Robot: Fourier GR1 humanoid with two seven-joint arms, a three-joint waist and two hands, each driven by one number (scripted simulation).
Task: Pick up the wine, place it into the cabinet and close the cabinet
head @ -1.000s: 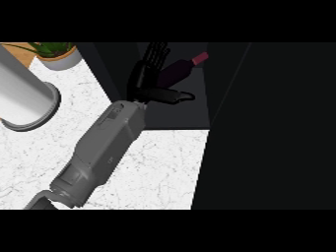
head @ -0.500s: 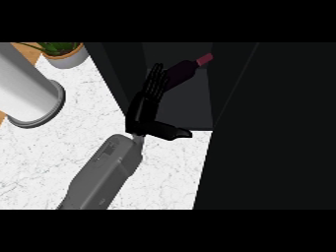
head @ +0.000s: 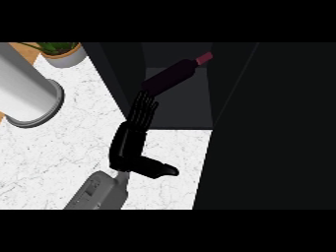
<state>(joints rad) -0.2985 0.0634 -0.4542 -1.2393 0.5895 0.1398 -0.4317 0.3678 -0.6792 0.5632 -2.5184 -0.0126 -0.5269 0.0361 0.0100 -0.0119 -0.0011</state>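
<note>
The wine bottle (head: 172, 78) is dark maroon with a paler red neck. It lies tilted inside the dark cabinet (head: 179, 112), neck pointing up and right. My left hand (head: 130, 140) is open just in front of the cabinet's opening, over the white marble counter (head: 47, 152). Its fingers are straight and point at the bottle's base, and the thumb sticks out to the right. The fingertips (head: 146, 98) end right at the base; I cannot tell whether they touch it. Nothing is held. My right hand does not show.
A wide dark cabinet door panel (head: 280, 128) fills the right side of the view. A tall white cylinder (head: 17, 91) stands at the left, with a potted plant (head: 65, 54) behind it. A wooden strip shows at the far left.
My left hand has drawn back out of the cabinet toward me. The bottle stays inside.
</note>
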